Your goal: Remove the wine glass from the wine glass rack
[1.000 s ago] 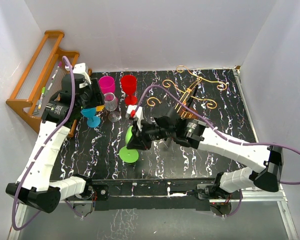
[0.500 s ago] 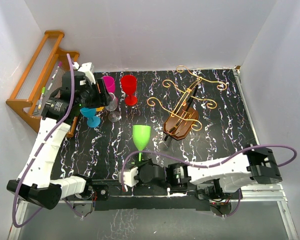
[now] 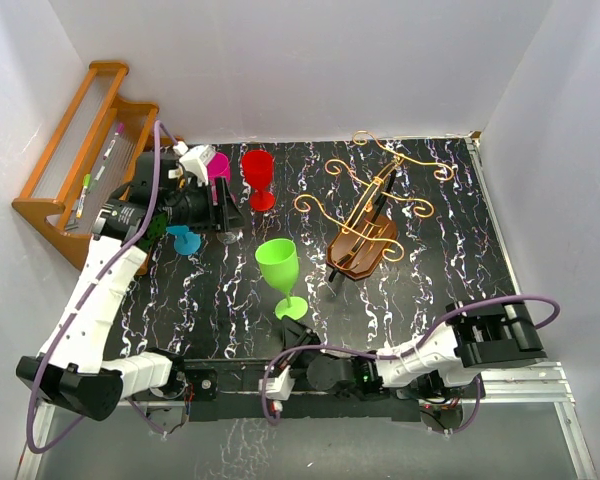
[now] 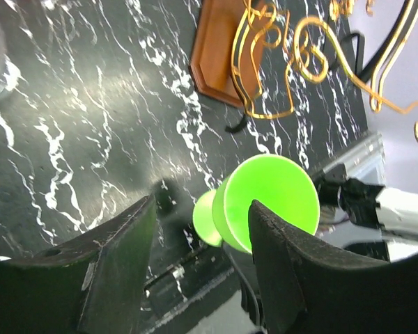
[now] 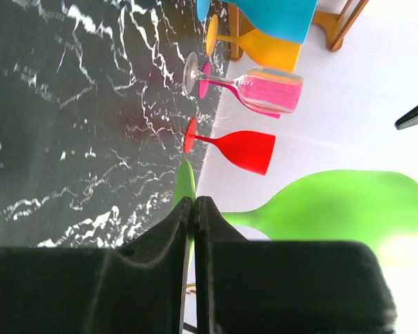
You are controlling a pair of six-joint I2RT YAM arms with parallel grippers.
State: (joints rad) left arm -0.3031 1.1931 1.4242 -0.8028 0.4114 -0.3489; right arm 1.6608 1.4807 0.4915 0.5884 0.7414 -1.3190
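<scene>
Wine glass [image 3: 279, 266], bright green, is held by its foot above the black marbled table [image 3: 440, 270], just left of the wine glass rack [image 3: 365, 238] and clear of its gold wire arms. We see the right gripper [image 5: 194, 209] low at the near edge, right at the glass's foot, fingers pressed together on it. Our left gripper [image 4: 200, 209] hangs spread wide by the red glass [image 3: 258, 170] and pink glass [image 3: 218, 163] at the back left.
</scene>
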